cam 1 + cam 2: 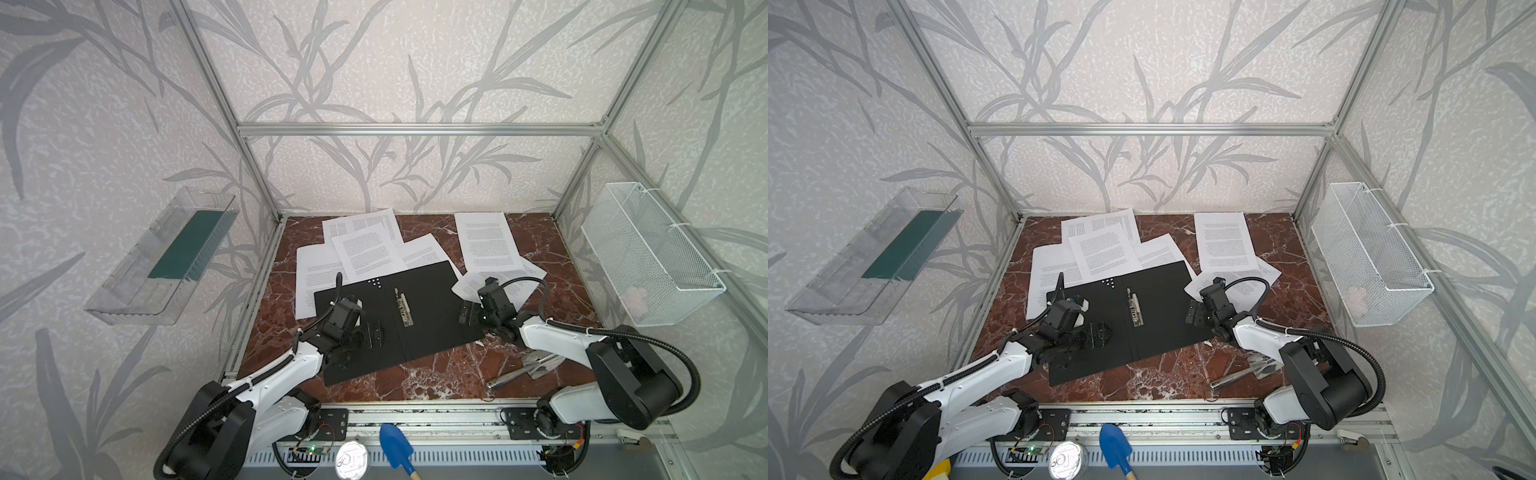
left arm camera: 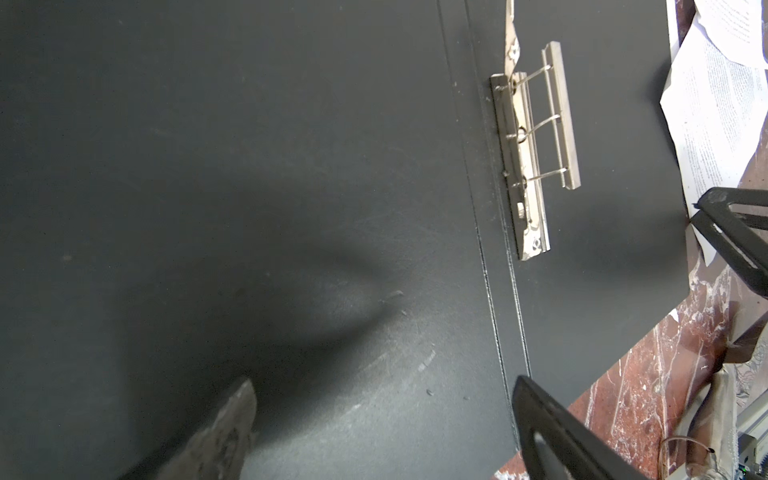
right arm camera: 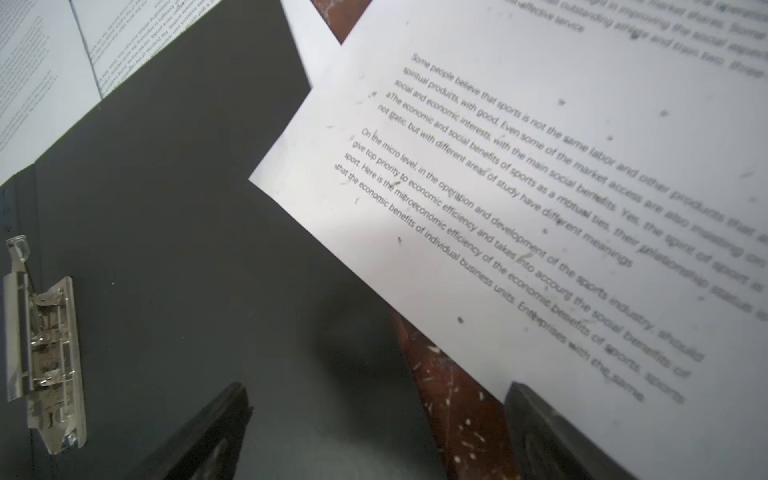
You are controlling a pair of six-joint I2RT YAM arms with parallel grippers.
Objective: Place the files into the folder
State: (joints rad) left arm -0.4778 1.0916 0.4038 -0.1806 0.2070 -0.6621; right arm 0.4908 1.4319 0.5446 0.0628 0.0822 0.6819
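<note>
The left gripper [image 1: 374,336] hangs wide open over the left leaf of the folder [image 1: 432,307], gripping nothing. The right gripper [image 1: 464,312], likewise spread and empty, straddles its right edge. It lies open in the middle of the desk [image 1: 419,376], black inside up, metal clip [image 1: 405,309] at the spine. The files [image 1: 368,253] lie scattered along the desk's far edge.

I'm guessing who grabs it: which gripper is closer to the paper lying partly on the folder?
Right. The right gripper sits beside that paper at the folder's edge; the left gripper is across the folder, beyond its clip.
</note>
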